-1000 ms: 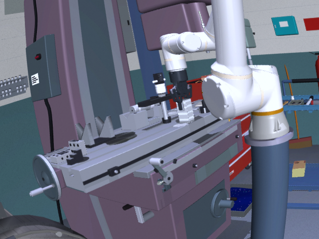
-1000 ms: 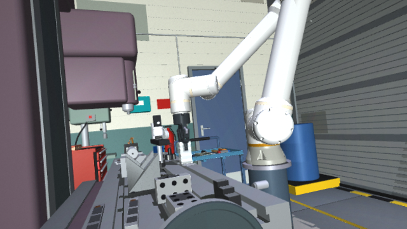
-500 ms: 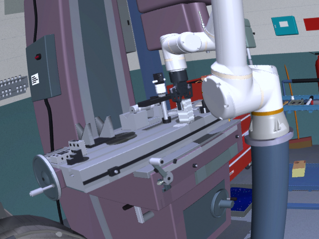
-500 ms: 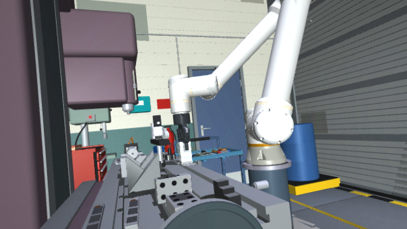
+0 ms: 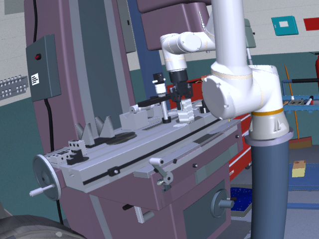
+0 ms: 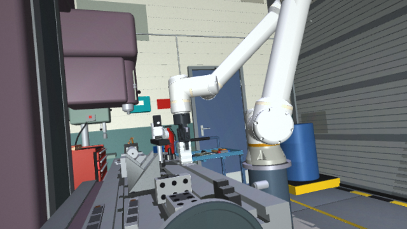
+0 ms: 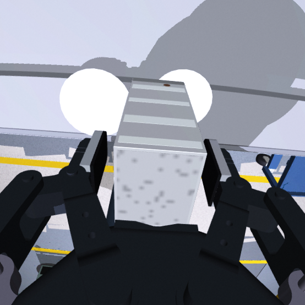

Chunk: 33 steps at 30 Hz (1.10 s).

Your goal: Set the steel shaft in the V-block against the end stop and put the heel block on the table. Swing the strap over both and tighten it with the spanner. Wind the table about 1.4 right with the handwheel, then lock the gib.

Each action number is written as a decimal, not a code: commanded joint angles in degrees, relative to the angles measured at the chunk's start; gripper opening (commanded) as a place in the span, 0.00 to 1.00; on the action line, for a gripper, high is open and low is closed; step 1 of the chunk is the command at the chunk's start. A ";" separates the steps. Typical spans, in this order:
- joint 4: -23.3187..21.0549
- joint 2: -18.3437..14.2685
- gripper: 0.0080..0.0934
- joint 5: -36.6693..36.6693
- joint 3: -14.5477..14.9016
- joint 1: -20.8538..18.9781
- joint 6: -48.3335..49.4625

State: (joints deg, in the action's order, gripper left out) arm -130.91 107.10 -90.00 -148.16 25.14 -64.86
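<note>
The stepped heel block (image 5: 186, 112) (image 6: 185, 153) (image 7: 159, 159) stands upright on the mill table, and my gripper (image 5: 182, 99) (image 6: 183, 137) (image 7: 155, 168) sits open around its top, holding nothing. The steel shaft (image 5: 136, 108) (image 6: 133, 153) lies in the V-block (image 5: 134, 119) (image 6: 140, 170) to the left. The black strap (image 5: 152, 100) (image 6: 159, 142) sticks out from its stud (image 5: 165, 110) toward the V-block, beside the heel block. The table handwheel (image 5: 47, 177) is at the table's left end, and the gib lock lever (image 5: 161, 168) is on the front.
The strap stud with its white collar (image 5: 160, 88) rises just left of my gripper. Spare step blocks (image 5: 74, 151) and angled clamps (image 5: 95, 128) sit on the table's left part. The mill head (image 6: 98, 57) overhangs the table. A red tool cabinet (image 6: 87, 162) stands behind.
</note>
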 commanded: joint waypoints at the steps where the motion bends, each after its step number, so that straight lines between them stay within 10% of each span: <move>1: 0.18 0.16 0.70 0.00 0.15 0.00 0.00; 23: 7.99 4.79 0.70 0.00 3.35 0.00 0.00; 33: 26.78 12.58 0.70 0.00 14.57 0.00 0.00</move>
State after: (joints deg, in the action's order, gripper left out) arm -103.79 119.86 -90.00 -133.42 25.12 -64.86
